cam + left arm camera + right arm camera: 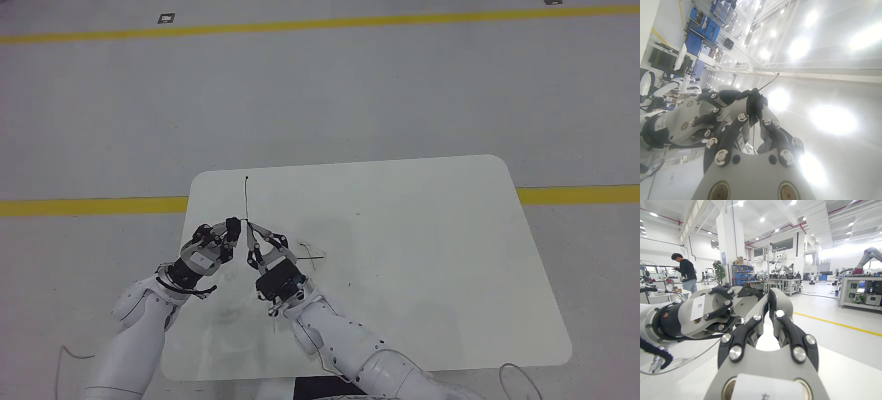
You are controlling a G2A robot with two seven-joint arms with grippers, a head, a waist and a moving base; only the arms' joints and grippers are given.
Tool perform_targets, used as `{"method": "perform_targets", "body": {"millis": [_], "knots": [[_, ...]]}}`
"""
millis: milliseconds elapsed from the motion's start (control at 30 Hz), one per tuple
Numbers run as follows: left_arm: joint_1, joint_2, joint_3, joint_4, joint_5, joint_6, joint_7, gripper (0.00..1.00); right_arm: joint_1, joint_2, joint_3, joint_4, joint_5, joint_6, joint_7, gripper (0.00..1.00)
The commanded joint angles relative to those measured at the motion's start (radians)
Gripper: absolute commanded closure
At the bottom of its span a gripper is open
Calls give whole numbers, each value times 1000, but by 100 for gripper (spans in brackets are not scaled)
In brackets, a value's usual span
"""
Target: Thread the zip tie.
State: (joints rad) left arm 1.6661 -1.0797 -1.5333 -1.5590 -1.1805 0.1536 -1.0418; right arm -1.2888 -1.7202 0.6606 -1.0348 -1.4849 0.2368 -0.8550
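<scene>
Above the left side of the worktop (420, 260), left hand (756, 106) and right hand (768, 302) meet, both pinched onto the zip tie (770, 81), its free end pointing far. Probably light, springy, slippery: best held close behind the tip

A white table (420, 200) with rounded corners, seen from above, wider than it is deep. Its top is smooth and plain white. Lying flat on it, left of the middle of the surface, is a thin dark strand (312, 258) — a short straight line with a fainter line crossing it at an angle, too small to say what it is. The table stands on a pale grey floor (400, 90). A yellow line (90, 206) painted on that floor meets the table's left and right edges — a second yellow line (300, 24) runs well beyond the far edge.
</scene>
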Motion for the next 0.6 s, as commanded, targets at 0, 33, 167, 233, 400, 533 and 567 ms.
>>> {"method": "perform_targets", "body": {"millis": [0, 33, 167, 233, 400, 533, 567], "knots": [[0, 0, 0, 0, 0, 0, 0, 100, -2, 1, 2, 3, -4, 4, 1, 100], [0, 0, 0, 0, 0, 0, 0, 100, -2, 1, 3, 5, -7, 7, 1, 100], [0, 0, 0, 0, 0, 0, 0, 100, -7, 3, 9, 10, -22, 18, 6, 100], [0, 0, 0, 0, 0, 0, 0, 100, -11, 4, 12, 13, -33, 27, 10, 100], [0, 0, 0, 0, 0, 0, 0, 100, -21, 7, 23, 20, -49, 41, 17, 100], [0, 0, 0, 0, 0, 0, 0, 100, -31, 11, 36, 24, -55, 49, 24, 100], [0, 0, 0, 0, 0, 0, 0, 100, -33, 12, 39, 26, -57, 50, 26, 100]]}}
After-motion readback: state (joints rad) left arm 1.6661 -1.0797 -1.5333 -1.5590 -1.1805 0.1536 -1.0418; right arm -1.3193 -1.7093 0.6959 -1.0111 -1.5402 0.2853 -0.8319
